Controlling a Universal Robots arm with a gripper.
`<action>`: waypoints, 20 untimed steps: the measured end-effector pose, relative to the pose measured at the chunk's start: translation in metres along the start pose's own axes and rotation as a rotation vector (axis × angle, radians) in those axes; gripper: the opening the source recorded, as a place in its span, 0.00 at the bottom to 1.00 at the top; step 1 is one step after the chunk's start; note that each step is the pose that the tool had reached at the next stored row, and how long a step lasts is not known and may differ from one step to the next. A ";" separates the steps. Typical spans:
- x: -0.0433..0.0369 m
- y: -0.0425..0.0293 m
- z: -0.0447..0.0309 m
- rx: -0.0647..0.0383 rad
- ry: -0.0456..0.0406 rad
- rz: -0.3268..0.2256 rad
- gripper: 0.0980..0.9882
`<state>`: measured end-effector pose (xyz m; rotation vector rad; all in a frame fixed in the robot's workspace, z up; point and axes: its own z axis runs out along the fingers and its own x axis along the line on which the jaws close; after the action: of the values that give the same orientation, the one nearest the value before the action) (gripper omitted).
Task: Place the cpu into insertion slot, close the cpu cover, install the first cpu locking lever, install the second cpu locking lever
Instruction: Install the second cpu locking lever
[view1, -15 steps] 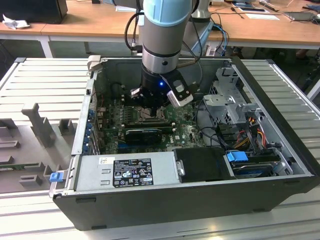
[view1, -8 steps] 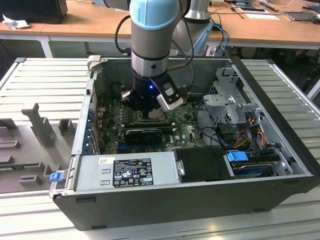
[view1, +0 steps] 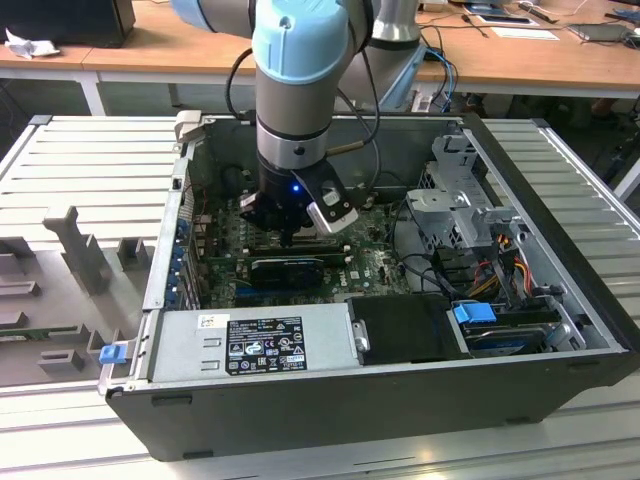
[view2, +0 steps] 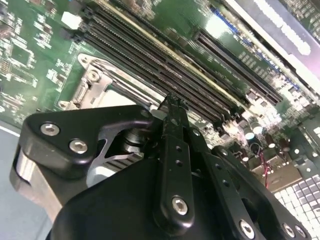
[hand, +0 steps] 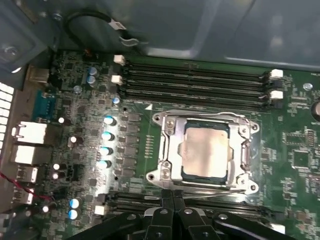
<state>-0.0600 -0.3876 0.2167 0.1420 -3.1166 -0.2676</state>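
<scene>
Pale silvery-beige metal shows where the square cpu (hand: 206, 152) already sits in the black-framed insertion slot (hand: 186, 172) on the green circuit board, with the silvery cpu cover (hand: 172, 150) down around it. The black pincer (hand: 172, 196) hangs at the socket's edge, fingers pressed together, holding nothing. A sideways slip there could scrape the neighbouring black memory slots (hand: 192, 80).

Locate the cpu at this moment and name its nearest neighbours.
In the first wrist view the cpu sits in the socket on the green board, framed by the silvery cpu cover, between two banks of long black memory slots.
</scene>
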 end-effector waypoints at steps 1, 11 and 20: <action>0.0014 -0.0006 0.0003 -0.006 -0.0006 0.000 0.01; 0.0091 -0.0045 0.0076 -0.056 -0.0051 -0.001 0.01; 0.0134 -0.0063 0.0188 -0.081 -0.0095 -0.002 0.01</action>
<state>-0.0731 -0.3918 0.1971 0.1434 -3.1090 -0.3950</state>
